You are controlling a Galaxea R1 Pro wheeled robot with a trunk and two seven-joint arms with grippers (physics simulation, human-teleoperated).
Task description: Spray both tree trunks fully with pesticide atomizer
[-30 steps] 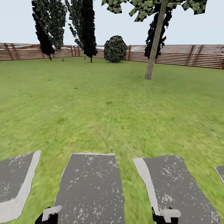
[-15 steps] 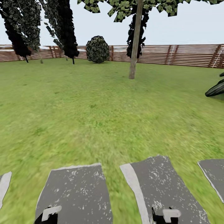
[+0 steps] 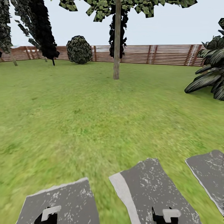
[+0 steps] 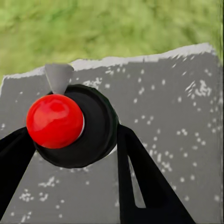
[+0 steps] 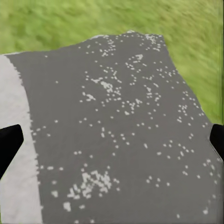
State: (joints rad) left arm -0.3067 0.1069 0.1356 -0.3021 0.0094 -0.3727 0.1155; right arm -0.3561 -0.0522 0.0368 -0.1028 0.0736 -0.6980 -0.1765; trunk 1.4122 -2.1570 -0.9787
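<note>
My left gripper (image 4: 74, 140) is shut on the pesticide atomizer (image 4: 55, 120), a round black body with a glossy red cap and a small grey nozzle. It hangs low over a grey paving slab (image 4: 177, 107). My right gripper (image 5: 112, 144) is open, its black fingertips (image 5: 9, 140) far apart over another slab, nothing between them. In the head view both grippers sit at the bottom edge, left (image 3: 49, 215) and right (image 3: 165, 215). One tree (image 3: 124, 6) with a thin grey-brown tree trunk (image 3: 116, 46) stands far ahead on the garden lawn (image 3: 93, 102). No pesticide specks are visible.
A brown slatted fence (image 3: 168, 54) closes the far side. Black-foliaged trees (image 3: 43, 28) and a round dark bush (image 3: 79, 49) stand at the far left, a broad-leaved dark plant (image 3: 211, 77) at the right. Grey speckled paving slabs (image 3: 149, 189) lie just ahead of me.
The whole head view has swung to the right: the trunk, bush and slabs slid leftward in the picture and the broad-leaved plant came in at the right. Both grippers keep their place.
</note>
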